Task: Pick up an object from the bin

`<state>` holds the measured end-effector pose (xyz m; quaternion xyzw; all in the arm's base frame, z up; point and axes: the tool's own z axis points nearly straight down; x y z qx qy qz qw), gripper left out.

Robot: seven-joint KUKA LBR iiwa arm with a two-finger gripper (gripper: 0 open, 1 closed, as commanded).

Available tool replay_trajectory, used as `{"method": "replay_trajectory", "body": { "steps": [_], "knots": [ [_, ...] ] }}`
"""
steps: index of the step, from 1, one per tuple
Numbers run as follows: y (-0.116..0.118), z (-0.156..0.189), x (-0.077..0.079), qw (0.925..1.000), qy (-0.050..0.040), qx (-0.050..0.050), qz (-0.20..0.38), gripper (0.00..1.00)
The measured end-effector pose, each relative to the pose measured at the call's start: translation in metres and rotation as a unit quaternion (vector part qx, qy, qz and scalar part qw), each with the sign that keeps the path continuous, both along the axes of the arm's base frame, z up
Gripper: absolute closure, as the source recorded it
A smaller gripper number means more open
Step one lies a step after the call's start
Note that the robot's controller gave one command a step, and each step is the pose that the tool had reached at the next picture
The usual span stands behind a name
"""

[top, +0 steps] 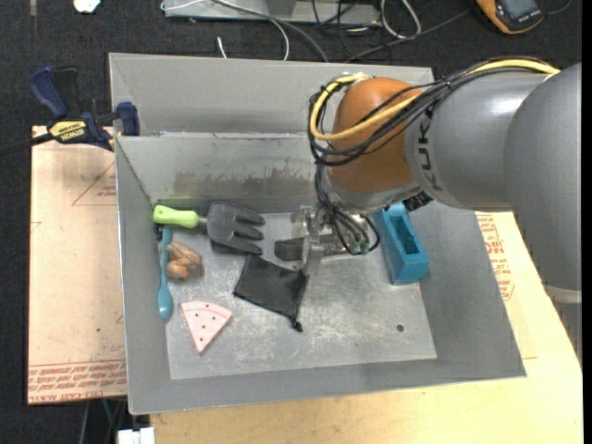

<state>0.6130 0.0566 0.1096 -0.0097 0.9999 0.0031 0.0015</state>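
Where claw point(305, 240) hangs, perhaps black cloth point(270, 287).

The bin point(370, 340) holds one each: green-handled spatula point(211, 220), blue spoon point(165, 289), brown lump point(183, 262), pink wedge point(203, 322), black cloth point(270, 289), blue box point(404, 246).

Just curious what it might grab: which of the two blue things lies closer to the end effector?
The blue box, close beside the end effector on the view's right. The thin blue spoon lies farther off, on the opposite side.
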Motion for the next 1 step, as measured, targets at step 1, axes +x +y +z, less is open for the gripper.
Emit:
{"method": "replay_trajectory", "body": {
  "steps": [1],
  "knots": [
    [0.0004,0.0283,0.0033,1.0,-0.0059,0.001,0.0,1.0]
  ]
}}
